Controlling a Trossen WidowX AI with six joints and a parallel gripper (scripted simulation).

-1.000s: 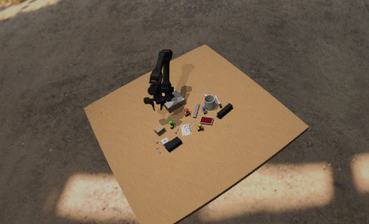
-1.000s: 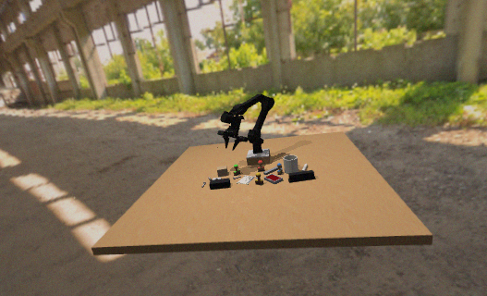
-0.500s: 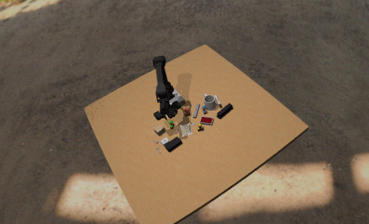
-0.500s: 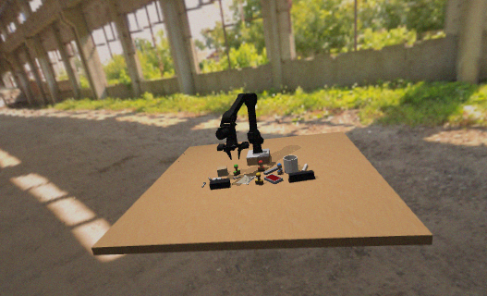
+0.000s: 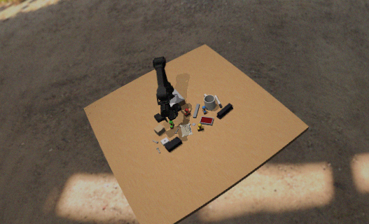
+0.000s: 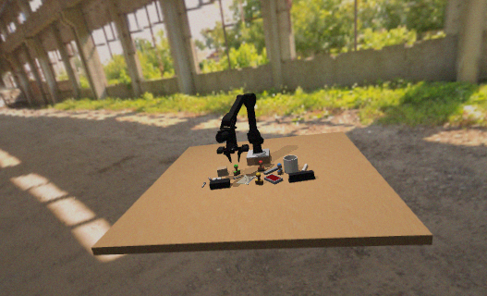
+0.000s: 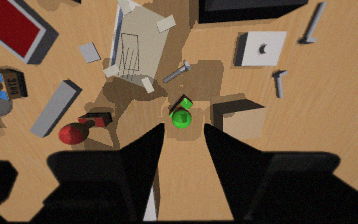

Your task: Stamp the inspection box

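The wrist view shows the word DATE by the blue stamp point(image 5: 204, 109) point(image 6: 280, 166) point(image 7: 15, 84) and lines on the card point(image 5: 186, 129) point(image 6: 245, 179) point(image 7: 147, 47). The yellow stamp point(image 5: 199, 127) point(image 6: 259, 179) shows only in the other two views. The outside view shows the gripper point(image 5: 167, 120) point(image 6: 235, 161) point(image 7: 184, 127) up over the worktop point(image 5: 230, 157) point(image 6: 258, 217) point(image 7: 330, 100), about half open, holding nothing, above the green stamp point(image 5: 171, 123) point(image 6: 236, 167) point(image 7: 181, 119). I can't tell which stamp says PASS. From above, the green stamp is nearer the worktop's left corner than the red pad point(image 5: 206, 120) point(image 6: 273, 178) point(image 7: 12, 25), with the card between them.
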